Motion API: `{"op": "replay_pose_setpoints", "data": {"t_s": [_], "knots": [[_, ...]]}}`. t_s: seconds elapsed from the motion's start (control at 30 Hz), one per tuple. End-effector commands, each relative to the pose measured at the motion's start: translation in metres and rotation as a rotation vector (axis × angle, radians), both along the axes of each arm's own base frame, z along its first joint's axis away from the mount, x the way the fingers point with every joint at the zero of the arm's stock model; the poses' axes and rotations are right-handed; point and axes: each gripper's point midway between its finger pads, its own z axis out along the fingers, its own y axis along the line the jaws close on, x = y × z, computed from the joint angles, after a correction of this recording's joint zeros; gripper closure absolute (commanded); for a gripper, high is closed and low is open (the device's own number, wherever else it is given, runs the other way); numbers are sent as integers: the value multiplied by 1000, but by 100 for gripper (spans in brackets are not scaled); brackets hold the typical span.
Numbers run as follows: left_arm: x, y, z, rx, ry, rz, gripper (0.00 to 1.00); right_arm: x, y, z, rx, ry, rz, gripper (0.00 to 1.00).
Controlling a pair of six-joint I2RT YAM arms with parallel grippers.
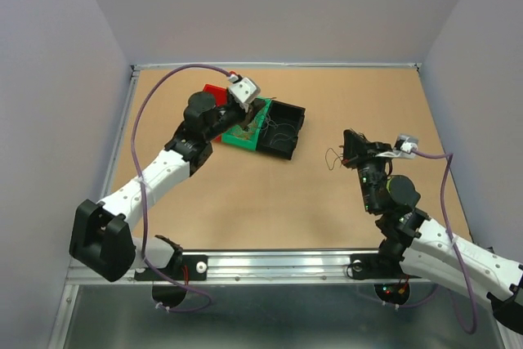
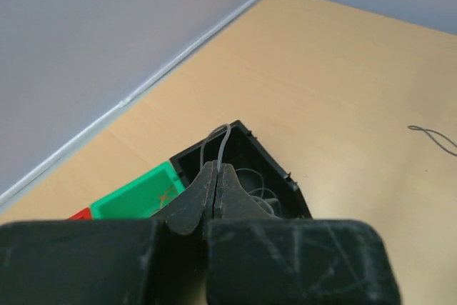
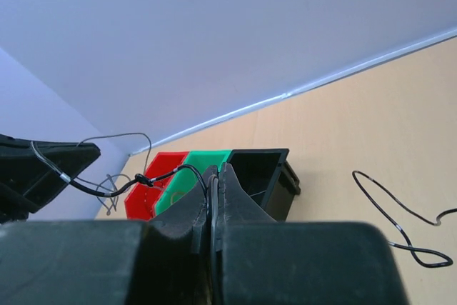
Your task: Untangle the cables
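1. Left hand [image 2: 216, 171]: its fingers are pressing fully together and pinching a pale cable [image 2: 223, 146]. The hand is hovering over the black bin [image 2: 271, 158], at the corner next to the green bin [image 2: 136, 194]. The red bin [image 1: 214, 91] is sitting on the green bin's far side.
2. Probable reason for this position: the strand is either being lifted out of the black bin or being lowered into it. The pictures are not showing which.
3. Pale cable: hair-thin and greyish, it is rising from the fingertips in a short, narrow arch. More pale loops [image 2: 253, 180] are lying curled inside the black bin beneath it.
4. Right hand [image 3: 216, 173]: its fingers are closing tightly on a dark cable [image 3: 141, 178]. It is hanging above the bare surface [image 1: 286, 202], well apart from the bins.
5. Probable reason: holding this strand clear of the surface is letting the tangle hang free, so that the snag is showing.
6. Dark cable: black and thin, it is arching leftward from the fingertips to a small knot. From there it is trailing on among finer grey strands.
7. Hanging cable [image 3: 394, 241]: one dark, curly loop is hanging in the air beside the right hand, as part of the cable it is gripping.
8. Progress, as judged: sorting is appearing partly done, with the knot and the hanging loop remaining.
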Motion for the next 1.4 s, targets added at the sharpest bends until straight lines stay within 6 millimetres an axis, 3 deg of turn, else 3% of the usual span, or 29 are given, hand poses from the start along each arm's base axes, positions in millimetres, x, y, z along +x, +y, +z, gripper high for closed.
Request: {"op": "replay_pose_setpoints", "data": {"t_s": [0.0,0.17,0.4,0.63,0.83,0.9,1.0,1.17,1.3,1.37], "knots": [[-16,-33,60,-56,-135,-104,100,-1,-13,-4,-5,5,-55,99],[-16,-74,31,4,-77,-173,100,-6,-19,2,12,-15,-58,99],[23,-81,-12,68,-25,-73,100,-7,-21,5,17,-21,-58,99],[66,-60,-69,158,62,96,100,-6,-18,4,13,-18,-51,99],[86,-39,-96,162,151,142,100,-7,-17,3,14,-17,-45,99],[92,-32,-95,157,169,160,100,-6,-16,2,11,-15,-42,99],[73,-37,-78,109,168,26,100,-5,-14,2,8,-14,-36,99],[6,-52,-46,82,75,-257,100,-5,-11,3,8,-15,-26,99],[-19,-48,-26,30,39,-316,100,-7,-12,5,12,-22,-19,99],[-26,-40,-4,-14,-12,-329,100,-7,-12,5,10,-23,-20,99]]}}
